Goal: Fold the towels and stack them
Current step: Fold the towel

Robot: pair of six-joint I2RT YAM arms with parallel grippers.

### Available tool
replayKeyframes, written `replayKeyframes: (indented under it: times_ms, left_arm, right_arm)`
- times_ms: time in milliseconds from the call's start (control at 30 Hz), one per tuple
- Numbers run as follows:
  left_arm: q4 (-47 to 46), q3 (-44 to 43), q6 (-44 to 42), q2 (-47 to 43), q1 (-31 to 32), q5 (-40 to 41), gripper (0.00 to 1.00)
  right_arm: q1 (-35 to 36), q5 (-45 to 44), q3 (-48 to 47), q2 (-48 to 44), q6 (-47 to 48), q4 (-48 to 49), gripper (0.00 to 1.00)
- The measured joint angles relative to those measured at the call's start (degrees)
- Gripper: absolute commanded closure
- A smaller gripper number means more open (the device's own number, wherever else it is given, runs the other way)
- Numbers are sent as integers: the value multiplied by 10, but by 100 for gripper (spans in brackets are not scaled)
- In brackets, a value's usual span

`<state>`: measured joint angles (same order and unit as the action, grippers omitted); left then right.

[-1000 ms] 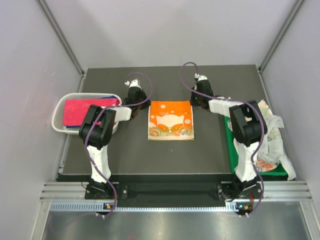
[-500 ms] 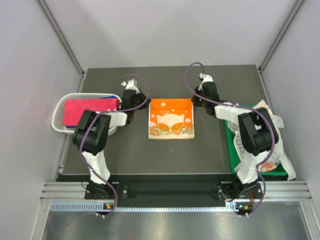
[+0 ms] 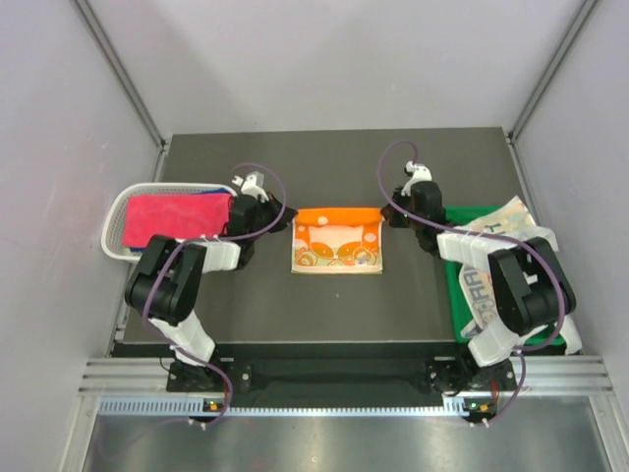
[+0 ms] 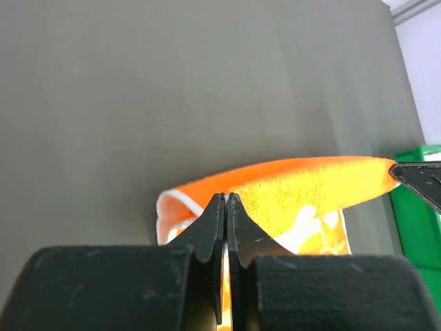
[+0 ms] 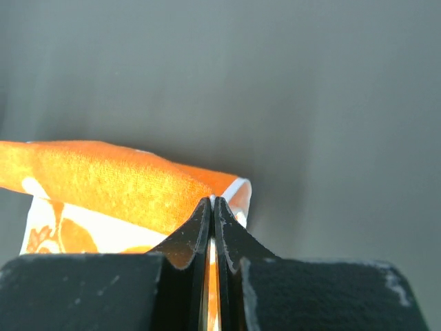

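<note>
A: Since half a second back, both arms have drawn toward the near edge. The far hem of the orange towel (image 3: 336, 251) has come up off the table (image 3: 324, 162) and started rolling over the rest. Less of the print shows than did.

B: Grips?

A: Left gripper (image 4: 225, 201) is pinched tight on the far-left corner, jaws together with cloth between them. Right gripper (image 5: 211, 204) is the same on the far-right corner. The hem hangs between them in a shallow arch, a little slack.

B: Where does the towel sit?

A: Centre of the table, between the two arms. Near part flat, print up. Far edge raised and carried only a short way over.

B: The others?

A: Pink-red towel (image 3: 172, 218) lies over a blue towel (image 3: 208, 193) in the white basket (image 3: 115, 221), left side. Printed white towel (image 3: 496, 218) is bunched on the green tray (image 3: 455, 280), right side.

B: What could go wrong?

A: Judgement only. Both pinches are thin and right at the corners, so if one slips the hem drops askew. If the arms travel unevenly, the fold lands crooked with corners mismatched. Nothing pins the near half, so a low drag could slide the whole towel toward the bases instead of folding it. The slack middle may also touch down first and leave a crease.
</note>
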<state>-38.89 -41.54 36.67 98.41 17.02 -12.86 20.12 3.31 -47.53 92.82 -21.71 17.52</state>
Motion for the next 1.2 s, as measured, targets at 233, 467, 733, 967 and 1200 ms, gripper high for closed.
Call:
replayKeyframes:
  times_ms: [233,467,733,967,1200]
  left_arm:
    - [-10,60,12,-40,1,-21,100]
    - [-10,110,15,-83,9,-31,100]
    - [-10,143,14,-106,18,-30,100]
    - [-9,165,14,-119,23,-28,100]
    - [-8,180,14,-129,24,-30,100]
  right_arm:
    - [1,22,66,-41,-24,15,100]
    - [11,31,110,-71,-37,17,100]
    - [40,22,136,-103,-39,17,100]
    - [63,8,166,-105,-41,18,100]
    - [64,-3,181,-117,-47,19,100]
